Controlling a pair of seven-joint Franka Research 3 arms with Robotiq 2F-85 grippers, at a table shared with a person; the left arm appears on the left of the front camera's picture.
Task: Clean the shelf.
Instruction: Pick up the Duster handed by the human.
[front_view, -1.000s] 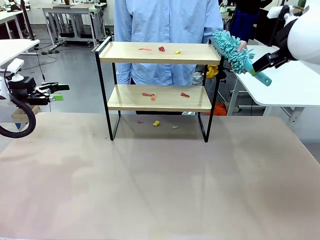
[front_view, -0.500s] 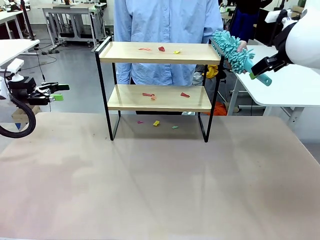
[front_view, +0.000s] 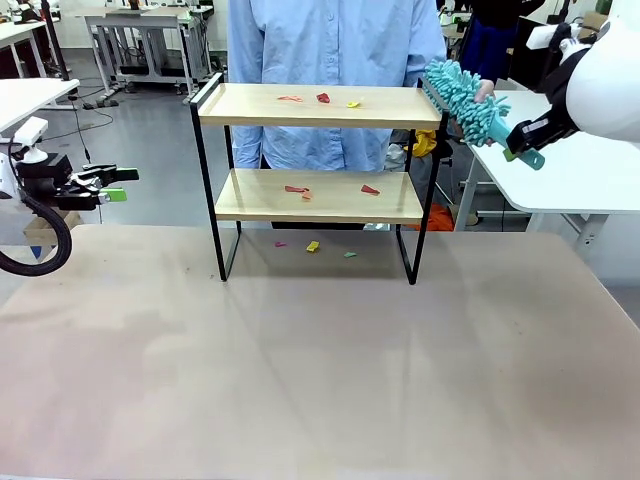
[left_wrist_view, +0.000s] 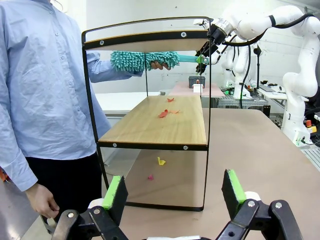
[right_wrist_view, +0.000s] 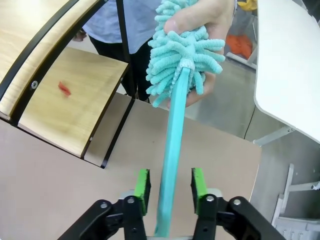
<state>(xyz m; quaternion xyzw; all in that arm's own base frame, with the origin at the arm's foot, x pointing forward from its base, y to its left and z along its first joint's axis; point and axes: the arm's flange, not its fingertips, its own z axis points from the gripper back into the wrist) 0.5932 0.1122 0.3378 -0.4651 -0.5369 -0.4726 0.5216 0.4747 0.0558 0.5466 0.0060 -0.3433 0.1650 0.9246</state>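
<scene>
Closing since a second ago, my right gripper (right_wrist_view: 170, 184) has yet to clamp the handle of the duster (right_wrist_view: 181, 60), which the person's hand (right_wrist_view: 217, 20) offers for sweeping beside the shelf (front_view: 250, 102) at the table's far middle, while my left gripper (left_wrist_view: 174, 192) waits open.

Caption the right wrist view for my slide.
Right gripper is closing around the handle of the teal duster, its head held by a person's hand.

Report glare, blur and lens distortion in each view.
Front view: evenly lit and sharp; the glossy beige tabletop faintly mirrors the two-tier wooden shelf with black metal frame. Left wrist view: the wide-angle lens bows the shelf's top rail. Right wrist view: the teal fluffy duster is sharp, without glare.
</scene>
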